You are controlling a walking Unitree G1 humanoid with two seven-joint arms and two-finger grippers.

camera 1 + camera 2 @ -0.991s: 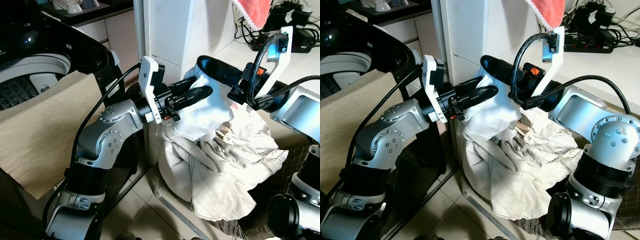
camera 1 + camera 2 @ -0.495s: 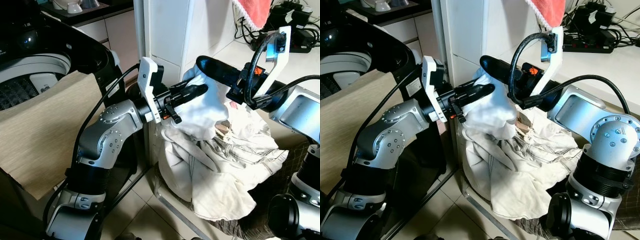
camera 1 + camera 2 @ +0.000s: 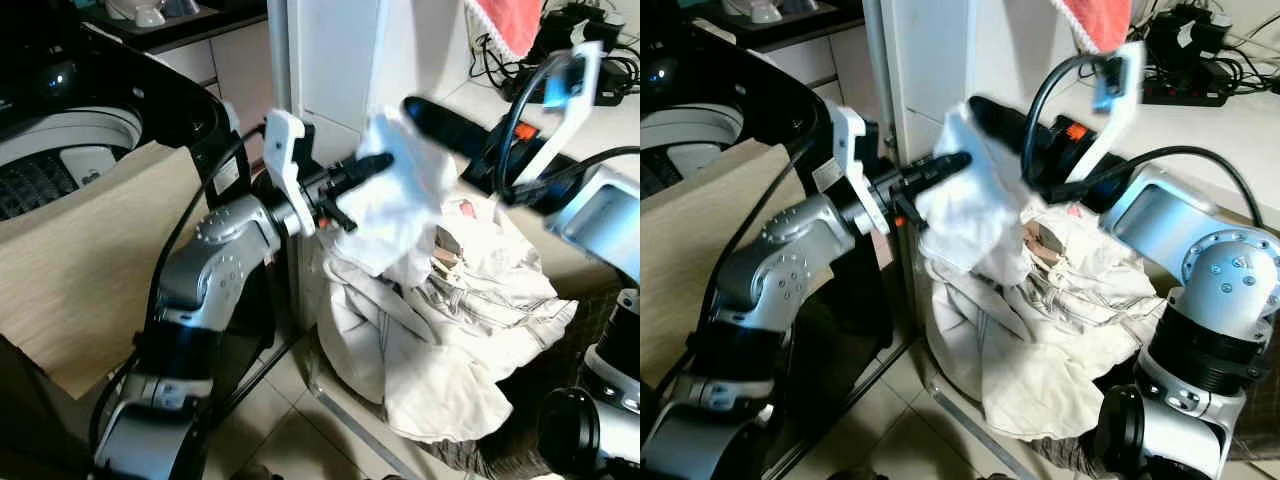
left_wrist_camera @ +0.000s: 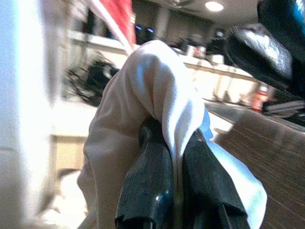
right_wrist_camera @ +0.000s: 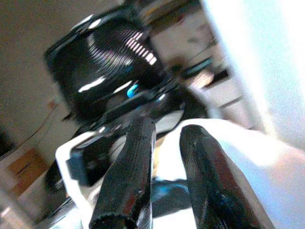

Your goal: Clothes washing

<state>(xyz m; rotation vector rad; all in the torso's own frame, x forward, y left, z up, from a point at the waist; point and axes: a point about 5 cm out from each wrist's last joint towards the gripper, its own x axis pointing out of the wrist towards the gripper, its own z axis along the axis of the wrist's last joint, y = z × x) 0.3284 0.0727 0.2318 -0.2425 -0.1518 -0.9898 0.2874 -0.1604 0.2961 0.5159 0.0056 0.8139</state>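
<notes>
My left gripper [image 3: 380, 162] is shut on a white garment [image 3: 405, 195] and holds it up above the laundry basket; the black fingers [image 4: 147, 176] pinch a fold of the cloth. The garment hangs down onto a heap of cream clothes [image 3: 470, 320] in the basket [image 3: 335, 400]. My right gripper [image 3: 425, 108] is just behind the raised garment, its fingers [image 5: 136, 167] apart with nothing between them. The open top-loading washing machine [image 3: 60, 140] stands to the left.
A beige woven sheet [image 3: 80, 270] drapes over the washer's front. A white cabinet post [image 3: 330, 60] rises behind the basket. A red towel [image 3: 505, 20] hangs above the counter, where power strips and cables [image 3: 600, 85] lie.
My left gripper has moved the white garment slightly left. My right arm has hardly moved.
</notes>
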